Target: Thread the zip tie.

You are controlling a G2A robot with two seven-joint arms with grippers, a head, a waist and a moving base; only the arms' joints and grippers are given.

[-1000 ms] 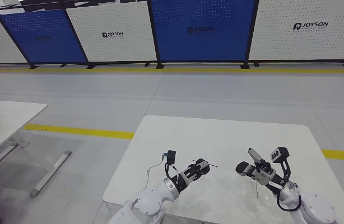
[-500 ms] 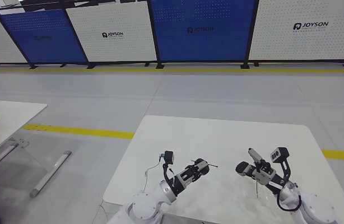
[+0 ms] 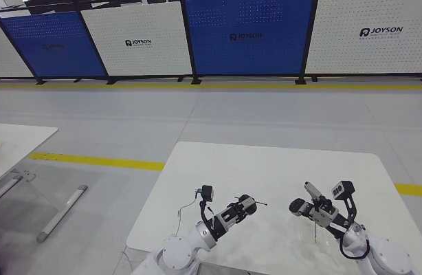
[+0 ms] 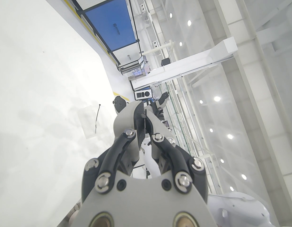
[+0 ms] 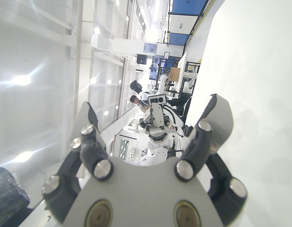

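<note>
My left gripper [image 3: 248, 201] hangs well above the table's near left part, shut on a thin black zip tie [image 3: 260, 203]. The tie's end pokes out toward the right arm. In the left wrist view the tie [image 4: 144, 122] runs pinched between the two dark pads of the gripper [image 4: 144, 119]. My right gripper [image 3: 302, 197] faces it from the near right, a short gap away, open and holding nothing. Its spread fingers [image 5: 213, 106] frame the left arm in the right wrist view, either side of the gripper's middle [image 5: 151, 109]. A second black zip tie [image 3: 314, 234] lies flat on the table beside the right arm and shows again as the loose tie [image 4: 97, 117].
The white table [image 3: 280, 165] has its far half bare, and its near edge lies close under both arms. Blue and white pegboard panels [image 3: 245, 38] stand far behind, across the floor with a yellow line.
The left arm's wrist and elbow shifted slightly left and up a second ago, then held still. Its gripper stayed shut on the zip tie. The right arm has not moved.
</note>
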